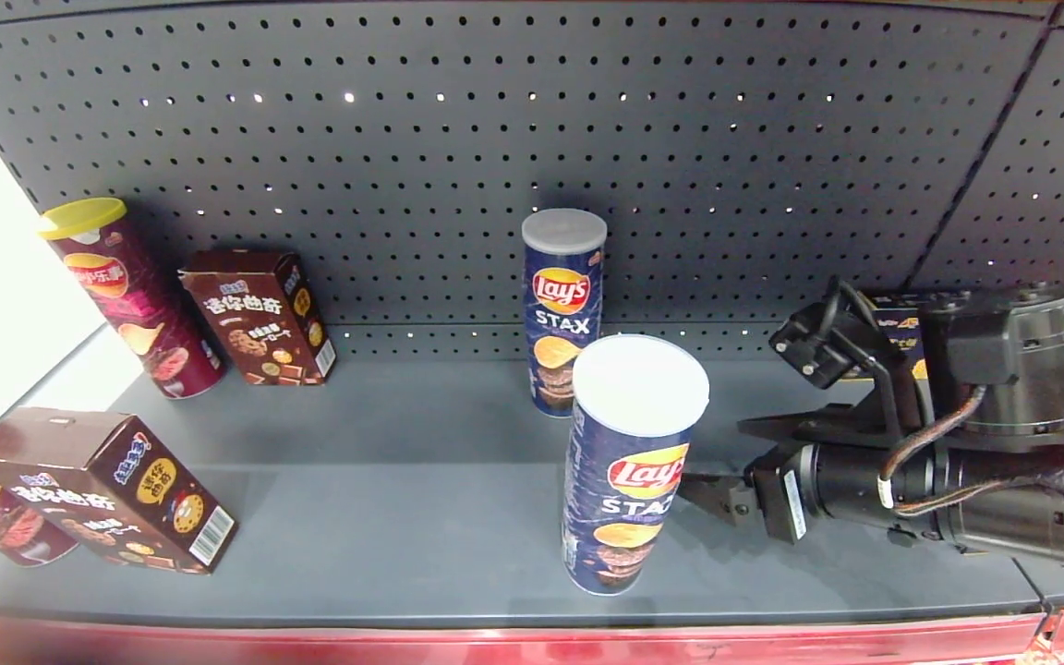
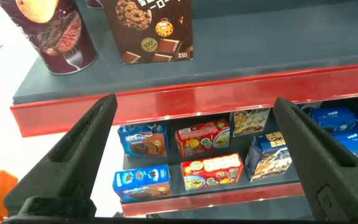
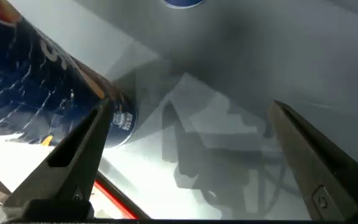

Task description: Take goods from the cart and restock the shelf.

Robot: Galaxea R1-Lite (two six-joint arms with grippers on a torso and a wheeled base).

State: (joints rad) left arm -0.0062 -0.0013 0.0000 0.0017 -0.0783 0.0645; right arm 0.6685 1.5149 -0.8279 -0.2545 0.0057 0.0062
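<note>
A tall dark-blue cardboard crisp tube [image 1: 629, 471] with a white plastic lid is standing upright near the front edge of the grey metal shelf [image 1: 403, 480], about midway along it. A second blue tube [image 1: 562, 309] is standing behind it toward the back edge. The right gripper [image 1: 715, 457] is slanting down just beside the front tube, its black fingers spread wide and gripping nothing (the wrist camera is showing the tube outside the nearer finger, not between the two). The left gripper [image 2: 191, 155] is held nearly level in front of the shelf's red front lip [image 2: 197, 99], likewise spread and empty. Toward the back left corner a maroon tube [image 1: 130, 296] with a yellow lid and a brown cardboard biscuit box [image 1: 259, 314] are standing. This tube's placing is looking done; what is remaining, by my reading, is fetching further goods from the cart.
</note>
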